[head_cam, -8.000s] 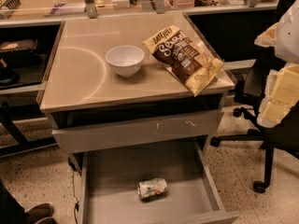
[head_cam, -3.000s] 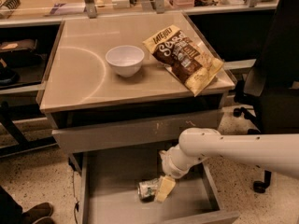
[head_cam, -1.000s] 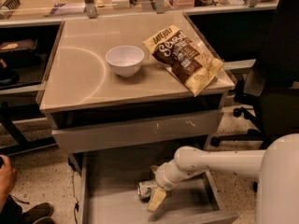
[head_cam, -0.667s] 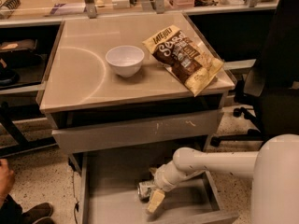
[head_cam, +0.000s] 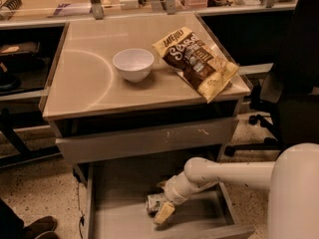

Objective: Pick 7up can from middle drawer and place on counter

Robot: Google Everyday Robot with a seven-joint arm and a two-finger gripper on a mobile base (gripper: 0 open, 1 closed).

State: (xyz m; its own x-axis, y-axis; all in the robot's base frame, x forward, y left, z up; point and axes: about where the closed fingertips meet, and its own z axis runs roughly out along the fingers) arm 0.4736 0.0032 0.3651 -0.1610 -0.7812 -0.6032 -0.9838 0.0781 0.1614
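Note:
The 7up can [head_cam: 153,202] lies on its side on the flat grey bottom of the open middle drawer [head_cam: 119,203], near the middle front. My gripper [head_cam: 162,206] is down in the drawer right at the can, on the end of the white arm that comes in from the lower right. A beige fingertip [head_cam: 163,213] shows just in front of the can. The tan counter [head_cam: 84,83] with its curved arc mark is above the drawers.
A white bowl [head_cam: 133,63] and a brown chip bag [head_cam: 197,61] lie on the counter. The shut grey drawer front with white scratches [head_cam: 144,139] overhangs the open drawer. A black office chair [head_cam: 291,88] stands at the right, a shoe [head_cam: 35,227] at bottom left.
Eight seconds ago the arm was off to the right; it has since reached down into the drawer to the can. Over the last second it has hardly moved.

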